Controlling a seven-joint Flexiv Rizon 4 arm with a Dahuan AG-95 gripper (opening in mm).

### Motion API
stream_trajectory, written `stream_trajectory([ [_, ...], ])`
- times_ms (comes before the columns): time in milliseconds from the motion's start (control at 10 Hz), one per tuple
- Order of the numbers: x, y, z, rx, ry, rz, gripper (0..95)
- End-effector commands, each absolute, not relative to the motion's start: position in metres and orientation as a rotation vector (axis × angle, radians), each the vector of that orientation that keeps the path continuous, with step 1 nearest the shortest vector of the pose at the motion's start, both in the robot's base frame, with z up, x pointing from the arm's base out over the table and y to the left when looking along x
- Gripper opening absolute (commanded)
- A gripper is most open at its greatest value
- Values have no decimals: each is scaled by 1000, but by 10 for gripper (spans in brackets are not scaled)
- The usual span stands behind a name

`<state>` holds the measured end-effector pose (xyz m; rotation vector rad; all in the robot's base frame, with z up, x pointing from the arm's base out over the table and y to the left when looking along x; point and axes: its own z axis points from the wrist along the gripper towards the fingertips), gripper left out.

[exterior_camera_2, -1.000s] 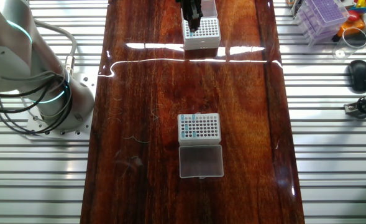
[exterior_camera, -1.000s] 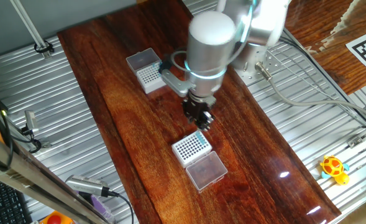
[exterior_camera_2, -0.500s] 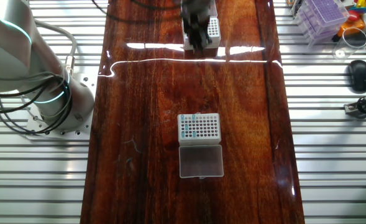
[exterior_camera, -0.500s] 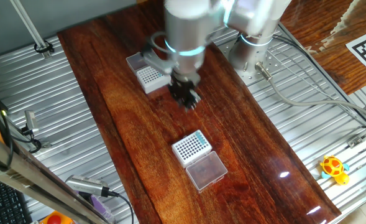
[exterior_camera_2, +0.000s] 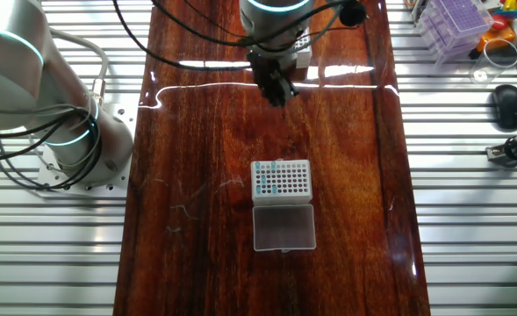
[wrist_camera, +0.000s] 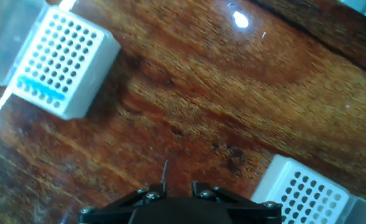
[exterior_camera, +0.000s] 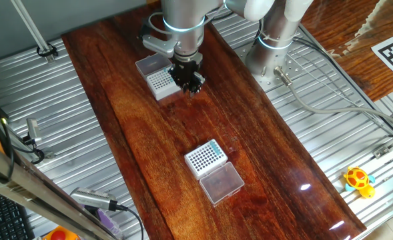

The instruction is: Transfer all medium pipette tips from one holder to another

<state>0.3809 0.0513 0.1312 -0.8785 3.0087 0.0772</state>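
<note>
Over the last second the gripper [exterior_camera: 188, 83] has travelled across the wooden table [exterior_camera: 136, 133], away from the rack with teal tips [exterior_camera: 205, 158] and toward the far rack [exterior_camera: 160, 83]. A second ago, in one fixed view, it hung just beyond the teal-tipped rack; half a second ago it was midway between the two racks; now it sits just beside the far rack's right edge. In the other fixed view the arm [exterior_camera_2: 276, 17] now covers most of the rack [exterior_camera_2: 303, 60] it left, which earlier showed almost whole.
</note>
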Motion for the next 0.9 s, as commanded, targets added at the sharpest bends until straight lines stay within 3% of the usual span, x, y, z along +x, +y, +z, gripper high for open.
stream_trajectory([
  [100, 382, 52, 130, -463, 3086, 44, 190],
  [300, 384, 40, 131, -487, 3085, 35, 190],
  [900, 399, -72, 121, -757, 3017, 45, 190],
])
